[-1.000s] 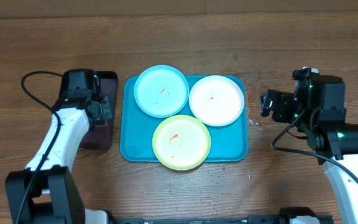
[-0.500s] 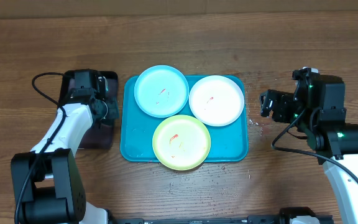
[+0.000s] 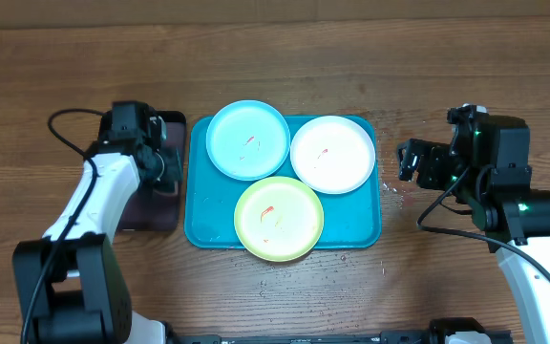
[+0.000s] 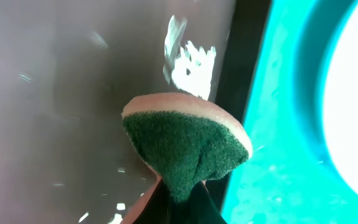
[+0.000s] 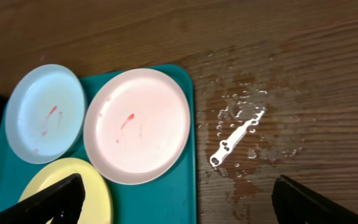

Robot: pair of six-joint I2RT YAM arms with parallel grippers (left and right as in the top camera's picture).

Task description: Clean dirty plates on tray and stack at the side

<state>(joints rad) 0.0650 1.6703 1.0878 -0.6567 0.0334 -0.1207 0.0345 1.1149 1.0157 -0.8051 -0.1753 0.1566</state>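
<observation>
Looking first at the plates, I see all three on the blue tray (image 3: 208, 227), and each one has small red smears. The cyan plate (image 3: 247, 140) lies at the far left and passes a little over the far rim. The white plate (image 3: 332, 154) is at the far right. The yellow-green plate (image 3: 278, 218) is in front and reaches over the near rim. They meet at their edges, but I cannot tell if they only touch or overlap a little.

My left pincer (image 3: 165, 164) is closed on a sponge (image 4: 185, 146), green rough side outward. It hangs above the black tray (image 3: 151, 218), just beside the left rim of the blue tray. From here I judge that the cyan plate is the nearest one to wipe, and the raised rim is the edge I must pass over.

My right pincer (image 3: 407, 161) has its jaws wide apart and holds nothing. It hovers over the tabletop (image 3: 447, 57) to the right of the blue tray, near a wet patch (image 5: 241, 134). I think this side is kept for lifting plates. Bare wood behind and in front of the wet patch gives room for the stack.
</observation>
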